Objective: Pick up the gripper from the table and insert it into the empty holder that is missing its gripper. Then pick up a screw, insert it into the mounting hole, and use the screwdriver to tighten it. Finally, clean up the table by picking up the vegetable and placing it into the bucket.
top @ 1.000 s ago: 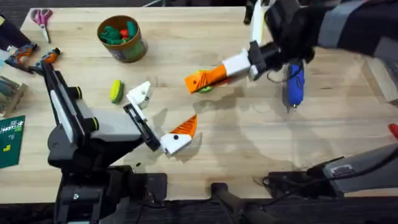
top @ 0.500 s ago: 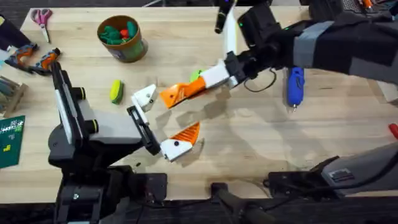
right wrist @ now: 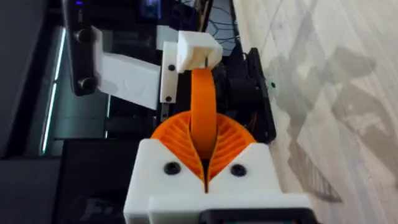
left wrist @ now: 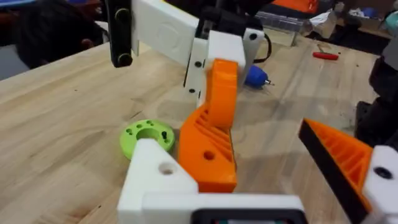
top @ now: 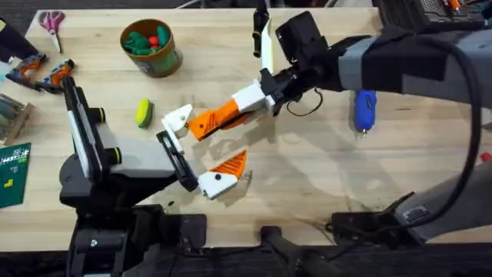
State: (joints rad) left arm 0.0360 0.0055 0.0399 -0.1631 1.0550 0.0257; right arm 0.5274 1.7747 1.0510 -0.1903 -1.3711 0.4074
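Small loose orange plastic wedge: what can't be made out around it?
Left wrist: whether the small loose orange plastic wedge sits in the white angular plastic holder or only against it; their joint is hidden.
Right wrist: the wedge's gripped end, covered by the right gripper's pads.
Overhead: blue pen-shaped screwdriver's top, under the right arm.

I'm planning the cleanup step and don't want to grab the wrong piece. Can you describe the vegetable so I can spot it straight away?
Find the round bucket with green and red produce in it, at the far left of the table. On the bare wood a little nearer the arms' bases lies the vegetable, beside the white holder. It is a small yellow-green oblong lying loose, while the holder is white and angular.
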